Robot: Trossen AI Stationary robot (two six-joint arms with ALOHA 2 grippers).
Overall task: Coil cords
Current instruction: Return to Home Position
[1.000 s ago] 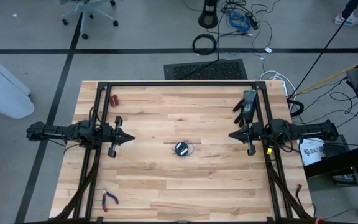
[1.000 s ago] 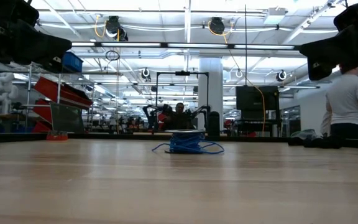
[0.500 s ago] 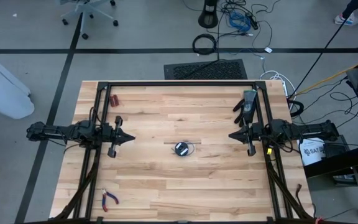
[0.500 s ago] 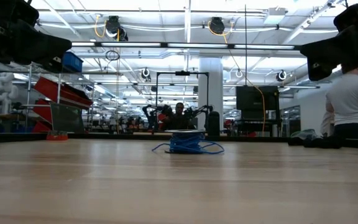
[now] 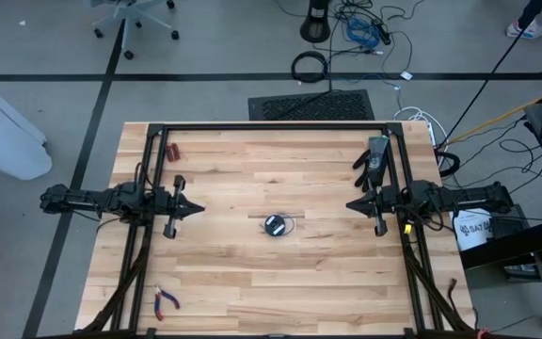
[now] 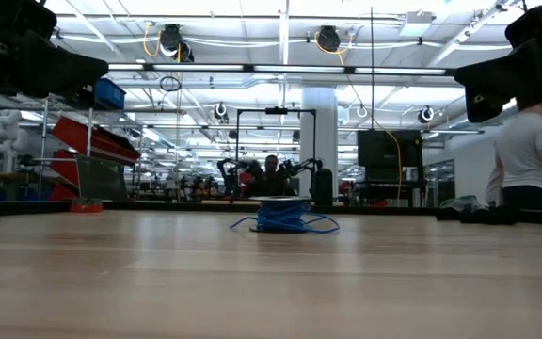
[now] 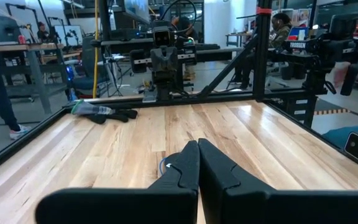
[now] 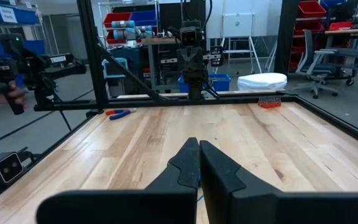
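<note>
The cord (image 5: 275,225) lies as a small blue coiled bundle on the middle of the wooden table; in the low view the cord (image 6: 282,217) rests on the board with loose loops spread at its base. My left gripper (image 5: 199,208) hovers shut at the table's left side, pointing level at the bundle. My right gripper (image 5: 351,204) hovers shut at the right side, facing it. In the left wrist view a bit of the cord (image 7: 162,165) peeks past the fingers (image 7: 185,167). In the right wrist view the fingers (image 8: 187,163) hide most of it.
A black glove (image 5: 369,160) lies at the far right by the frame. Small red-handled pliers (image 5: 166,300) lie near the front left corner, a small red object (image 5: 173,150) at the far left. A black frame (image 5: 271,127) borders the table. A person (image 6: 525,151) stands beyond the table.
</note>
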